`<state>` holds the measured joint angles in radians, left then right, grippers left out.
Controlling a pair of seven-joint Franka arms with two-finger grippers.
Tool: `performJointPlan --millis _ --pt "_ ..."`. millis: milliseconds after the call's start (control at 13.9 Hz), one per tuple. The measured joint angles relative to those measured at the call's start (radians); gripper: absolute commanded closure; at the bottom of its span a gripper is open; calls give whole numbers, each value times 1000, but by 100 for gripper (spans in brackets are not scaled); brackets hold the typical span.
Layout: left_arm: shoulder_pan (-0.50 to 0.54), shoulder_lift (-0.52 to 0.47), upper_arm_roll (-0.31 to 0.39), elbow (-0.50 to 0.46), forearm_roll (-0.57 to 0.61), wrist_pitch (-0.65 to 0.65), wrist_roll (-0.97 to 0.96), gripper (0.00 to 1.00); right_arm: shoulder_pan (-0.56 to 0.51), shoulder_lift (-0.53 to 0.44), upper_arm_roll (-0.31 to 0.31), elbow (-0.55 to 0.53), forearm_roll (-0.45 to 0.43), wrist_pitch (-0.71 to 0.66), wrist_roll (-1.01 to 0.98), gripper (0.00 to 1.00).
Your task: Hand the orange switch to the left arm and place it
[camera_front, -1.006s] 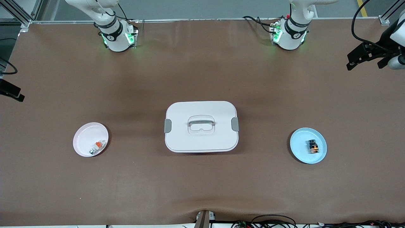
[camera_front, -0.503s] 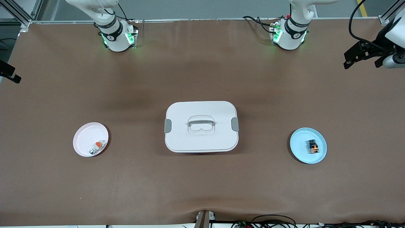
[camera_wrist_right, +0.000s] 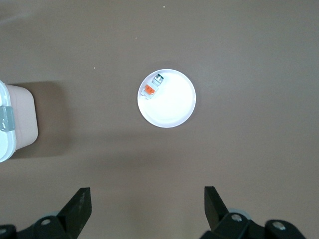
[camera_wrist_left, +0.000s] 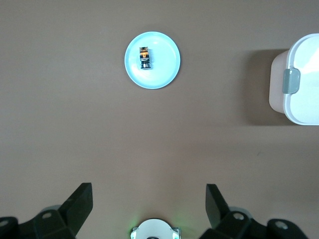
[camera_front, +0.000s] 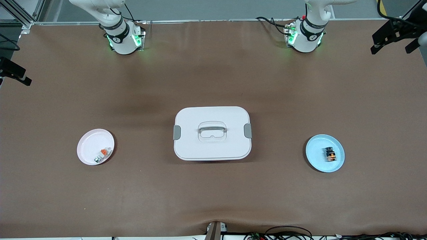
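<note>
The orange switch (camera_front: 330, 154) lies on a light blue plate (camera_front: 317, 146) toward the left arm's end of the table; the left wrist view shows the switch (camera_wrist_left: 144, 57) from high above. The white box (camera_front: 212, 133) stands shut mid-table, between the two plates. My left gripper (camera_wrist_left: 148, 201) hangs open and empty high over bare table at its end, and appears in the front view at the right-hand edge (camera_front: 391, 46). My right gripper (camera_wrist_right: 147, 201) is open and empty high over its own end; one of its fingers (camera_front: 20, 76) shows at the front view's edge.
A pale pink plate (camera_front: 90, 143) toward the right arm's end holds a small white-and-grey part with an orange top (camera_front: 102, 154). The arm bases (camera_front: 125, 36) (camera_front: 305, 36) stand at the table's edge farthest from the front camera. Brown mat covers the table.
Both grippers have shifted upward in the front view by about the same amount. Both stayed open. The switch, plates and box have not moved.
</note>
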<state>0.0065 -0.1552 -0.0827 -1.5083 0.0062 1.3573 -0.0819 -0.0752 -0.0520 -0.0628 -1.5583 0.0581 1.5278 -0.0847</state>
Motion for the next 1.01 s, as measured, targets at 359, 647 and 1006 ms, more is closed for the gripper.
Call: performJointPlan --millis 359,647,1006 --pt "8 14 2 -50 0 24 -39 0 10 0 3 -2 -1 -47 0 0" --pt "0 31 -7 -50 0 38 -38 0 10 0 1 -2 -16 -53 0 0" --pt "-9 64 -7 -31 0 50 -37 0 10 0 1 -2 -19 -58 0 0"
